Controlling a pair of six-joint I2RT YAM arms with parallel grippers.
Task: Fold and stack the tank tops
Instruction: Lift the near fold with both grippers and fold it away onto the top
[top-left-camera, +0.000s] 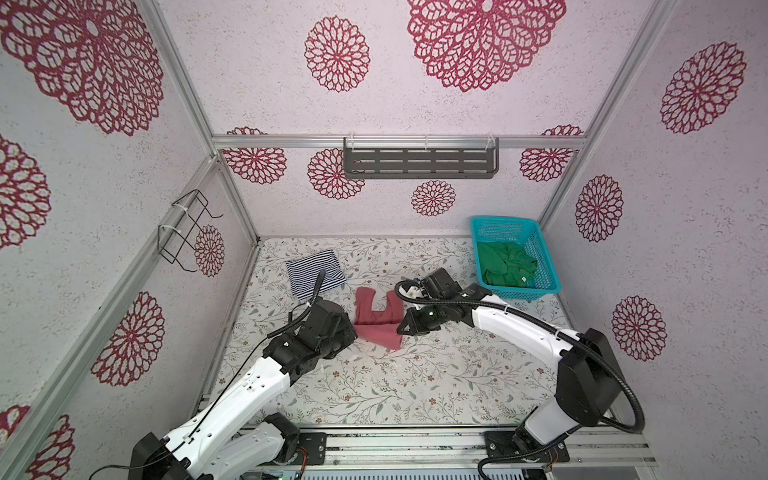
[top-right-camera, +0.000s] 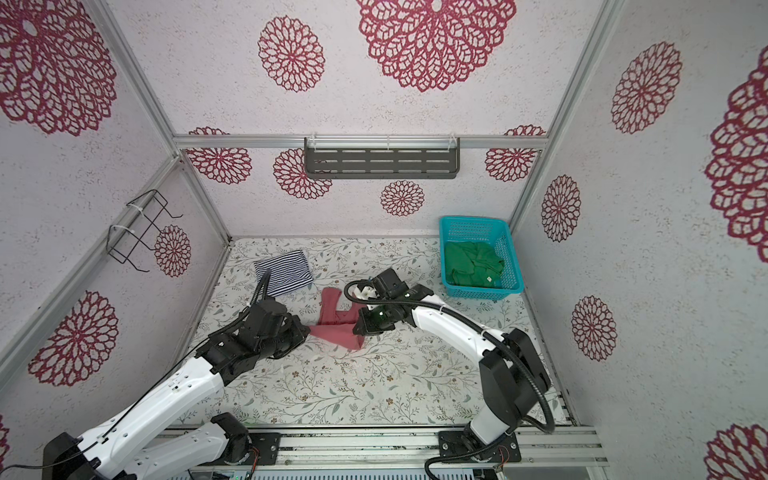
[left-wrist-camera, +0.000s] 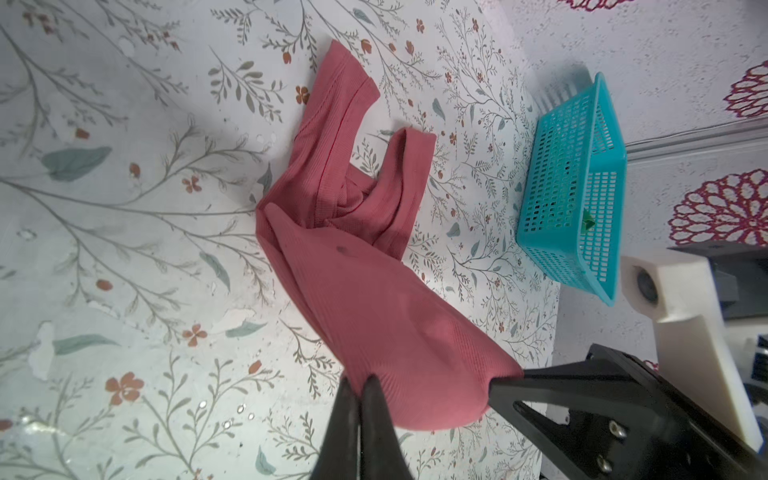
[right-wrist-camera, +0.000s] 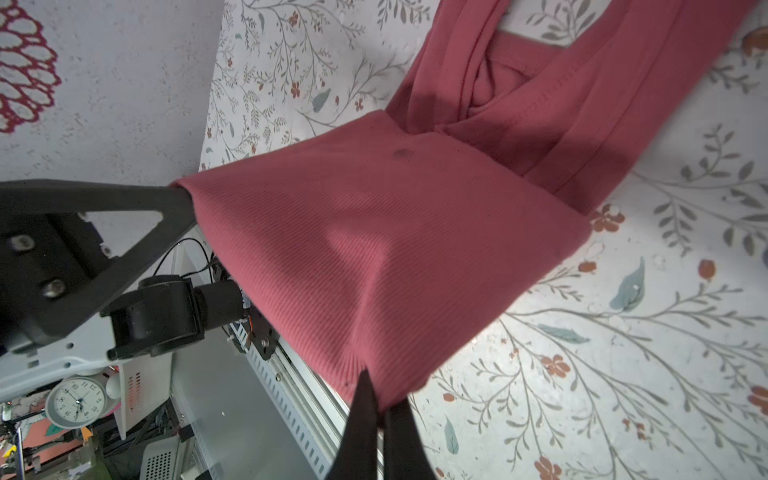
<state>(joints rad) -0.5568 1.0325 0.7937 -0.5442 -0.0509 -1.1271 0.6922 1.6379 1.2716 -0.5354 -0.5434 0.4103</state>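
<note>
Pinching corners of the red-pink tank top (top-left-camera: 376, 328) — left gripper (left-wrist-camera: 359, 384) and right gripper (right-wrist-camera: 380, 395) clamped tight — arms bent low, wrists angled toward it.

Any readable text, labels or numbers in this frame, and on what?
"12", with other hour numerals around the dial: clock face, in the background of the right wrist view.
White tag on the green tank top: too small to read.
No other text shows.
</note>
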